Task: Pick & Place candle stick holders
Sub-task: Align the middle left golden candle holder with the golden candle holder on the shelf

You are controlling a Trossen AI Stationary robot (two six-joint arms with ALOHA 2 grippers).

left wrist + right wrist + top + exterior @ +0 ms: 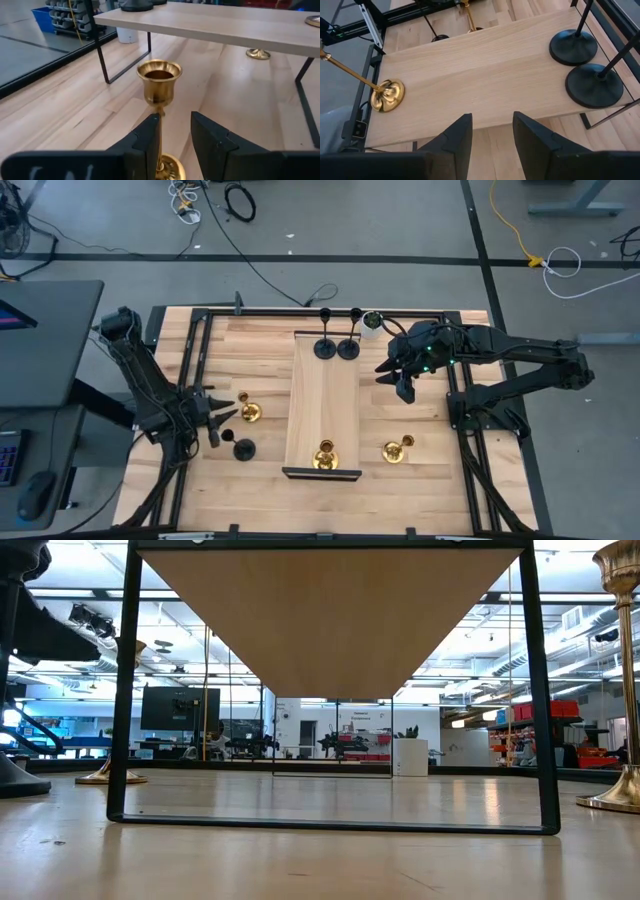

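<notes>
High view: The raised shelf (322, 405) is the landmark. On it stand two black holders (336, 346) at its far end and one brass holder (326, 458) at its near end. Left of the shelf, on the table (430, 480), stand a second brass holder (248, 412) and a third black holder (243, 448). Right of the shelf stands a third brass holder (396, 449). The left gripper (218, 420) is just beside the brass holder left of the shelf. The right gripper (398, 380) hovers right of the shelf, near its far end.

Low view: The shelf's underside and its black frame (123, 700) fill the picture. Brass bases show to either side of the frame.

Left wrist view: The left fingers (150, 137) are parted, one to each side of the brass stem (159, 150), not yet clamped on it.

Right wrist view: The right fingers (457, 137) are spread and hold nothing. They point at the shelf top, where the two black bases and one brass base stand.

Risk: The holder is tall on a small base. An off-centre closure likely pushes the stem and tips it. A lift that is too low may strike the shelf edge.

Containers: None. The shelf carries three holders; three are left on the table.
</notes>
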